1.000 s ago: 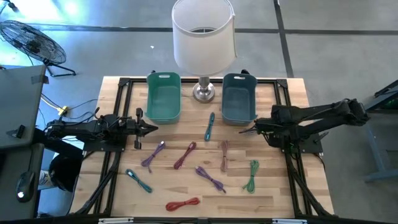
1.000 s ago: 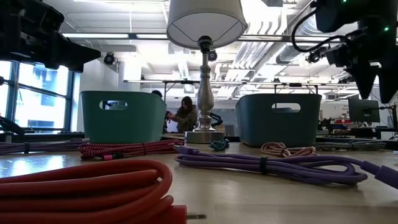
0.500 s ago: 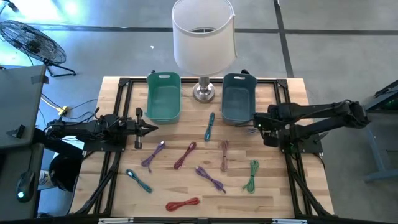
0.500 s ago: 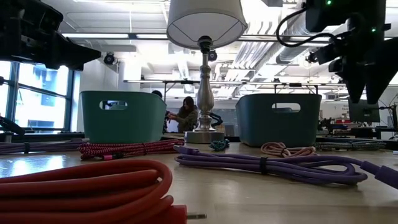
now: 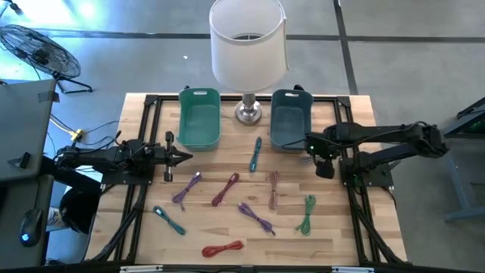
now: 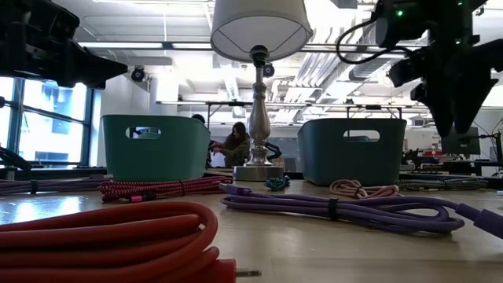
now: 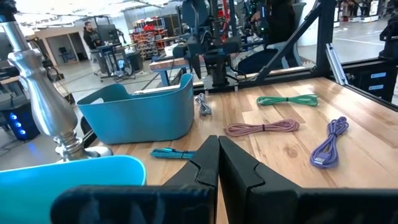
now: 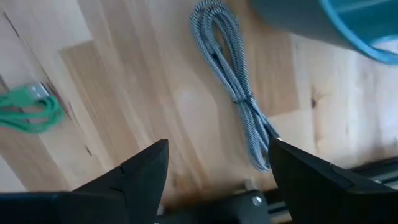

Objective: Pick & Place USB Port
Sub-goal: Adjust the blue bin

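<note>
From above, we are looking down on a lamp [image 5: 248, 45] standing at the far middle of the wooden table [image 5: 227, 227], and we are placing everything by that lamp. A green bin [image 5: 199, 117] is sitting just left of its base and a darker teal bin [image 5: 291, 119] just right of it. The right gripper [image 5: 324, 163] is hanging beside the teal bin's right edge, on the side away from the lamp, while the left gripper [image 5: 184, 157] is waiting out in front of the green bin with its fingers pressed together. Coiled cables are lying in front of the lamp: teal, purple, red, pink and green ones. In the low view, we are seeing the right gripper [image 6: 452, 126] high to the right of the lamp [image 6: 260, 86], past the teal bin's right side. The left wrist view is showing the left gripper [image 7: 217, 146] pinched shut on nothing. In the right wrist view, the right gripper [image 8: 217, 158] is standing with fingers spread wide over a grey-and-white braided cable [image 8: 233, 84], folded into a long narrow loop and lying flat on the wood just beside the teal bin's rim [image 8: 348, 31].
</note>
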`<state>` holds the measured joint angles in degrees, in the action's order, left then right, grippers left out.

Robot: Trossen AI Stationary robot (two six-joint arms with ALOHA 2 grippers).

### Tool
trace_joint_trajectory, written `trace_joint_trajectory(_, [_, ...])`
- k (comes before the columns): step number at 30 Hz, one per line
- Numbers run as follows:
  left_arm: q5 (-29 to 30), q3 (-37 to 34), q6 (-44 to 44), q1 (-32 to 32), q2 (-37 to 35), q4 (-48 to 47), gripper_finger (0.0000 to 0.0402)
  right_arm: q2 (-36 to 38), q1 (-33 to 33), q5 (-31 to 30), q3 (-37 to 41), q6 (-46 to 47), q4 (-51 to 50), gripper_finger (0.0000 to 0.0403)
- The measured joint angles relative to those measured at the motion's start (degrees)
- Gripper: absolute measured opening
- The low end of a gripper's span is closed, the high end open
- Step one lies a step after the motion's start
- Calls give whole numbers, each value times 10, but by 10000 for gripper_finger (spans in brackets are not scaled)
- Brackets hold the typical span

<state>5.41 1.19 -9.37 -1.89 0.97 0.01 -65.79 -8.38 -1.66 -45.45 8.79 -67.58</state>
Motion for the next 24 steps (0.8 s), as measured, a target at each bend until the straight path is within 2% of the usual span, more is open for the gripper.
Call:
trace_joint_trajectory(11, [-3,0,0,0,0,-1,5,-57,0,6,0,-3,10,268])
trace_joint_trajectory(24, [-8,0,0,0,0,-1,5,-63,0,-14,40,-11,49,268])
